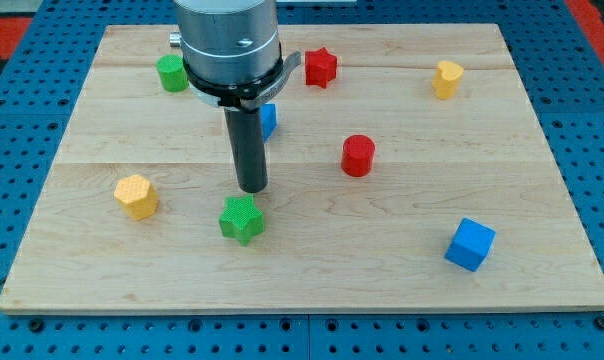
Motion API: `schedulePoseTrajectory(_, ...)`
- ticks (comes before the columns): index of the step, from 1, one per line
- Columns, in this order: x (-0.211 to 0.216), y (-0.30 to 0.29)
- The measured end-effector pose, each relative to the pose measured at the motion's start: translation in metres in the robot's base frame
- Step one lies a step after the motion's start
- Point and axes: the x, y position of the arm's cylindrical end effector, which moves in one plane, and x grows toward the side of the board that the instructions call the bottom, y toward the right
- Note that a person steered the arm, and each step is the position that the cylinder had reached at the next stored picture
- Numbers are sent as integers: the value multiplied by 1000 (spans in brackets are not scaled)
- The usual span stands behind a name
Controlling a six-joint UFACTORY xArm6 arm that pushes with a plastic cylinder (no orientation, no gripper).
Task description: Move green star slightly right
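Observation:
The green star [242, 219] lies on the wooden board [382, 250], left of centre and toward the view's bottom. My tip [252, 189] stands just above the star in the view, a little to its right, very close to its upper edge; I cannot tell whether they touch. The rod rises from there into the grey arm body [229, 45] at the view's top.
A yellow hexagonal block [136, 196] lies left of the star. A red cylinder [358, 155] is right of the rod. A blue block [267, 120] sits partly behind the rod. A green cylinder [171, 73], red star [320, 67], yellow block [446, 78] and blue cube [470, 244] lie farther off.

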Motion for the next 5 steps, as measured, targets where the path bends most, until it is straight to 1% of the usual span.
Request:
schedulePoseTrajectory(1,27,-7)
schedulePoseTrajectory(3,78,-61)
schedulePoseTrajectory(4,90,-73)
schedulePoseTrajectory(5,90,-73)
